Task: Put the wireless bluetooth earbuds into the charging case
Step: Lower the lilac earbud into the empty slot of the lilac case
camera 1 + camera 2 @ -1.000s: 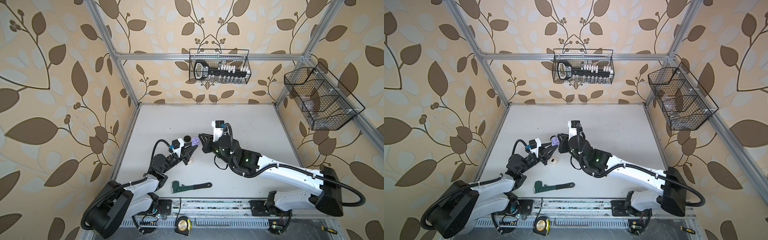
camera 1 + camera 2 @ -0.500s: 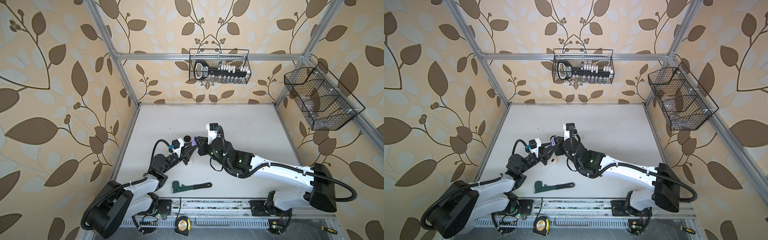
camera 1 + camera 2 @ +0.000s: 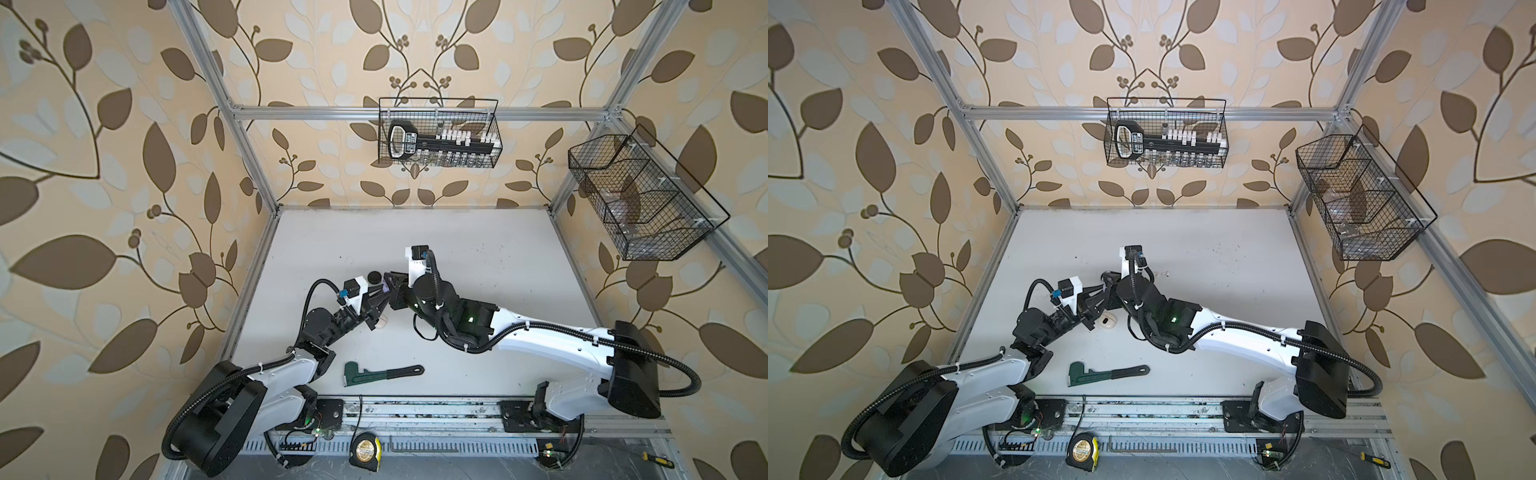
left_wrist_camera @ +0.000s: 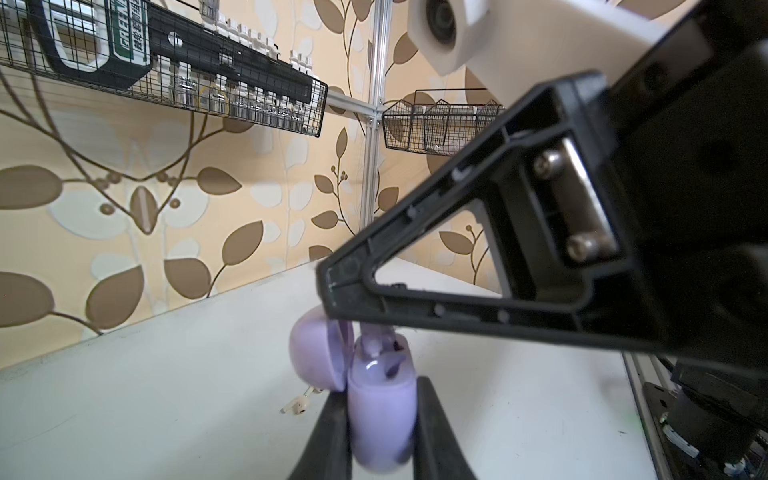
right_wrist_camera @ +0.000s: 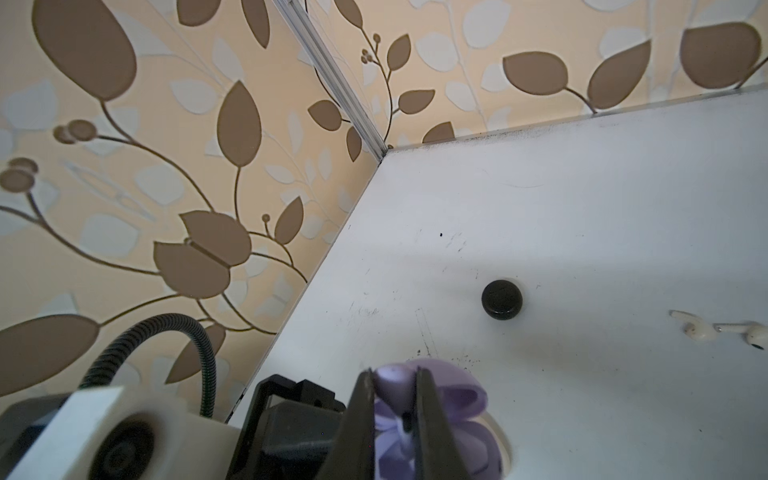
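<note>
My left gripper (image 4: pixel 380 401) is shut on the lilac charging case (image 4: pixel 380 419), held upright above the table with its lid (image 4: pixel 318 353) swung open. My right gripper (image 5: pixel 395 395) is shut on a lilac earbud (image 5: pixel 394 384), just above the case's open mouth (image 5: pixel 440 451). In both top views the two grippers (image 3: pixel 386 289) (image 3: pixel 1102 286) meet left of the table's middle. Two white earbuds (image 5: pixel 698 330) lie loose on the table, apart from both grippers. Whether the held earbud touches its well is hidden by the fingers.
A black round case (image 3: pixel 375 276) sits shut just behind the grippers. A white case (image 3: pixel 1108 322) lies under them. A green-headed pipe wrench (image 3: pixel 374 372) lies near the front edge, a tape measure (image 3: pixel 365 451) on the rail. Wire baskets (image 3: pixel 438 139) hang on the walls.
My right arm has swung left with the lilac earbud and brought it over the open case. The left gripper has held the case still.
</note>
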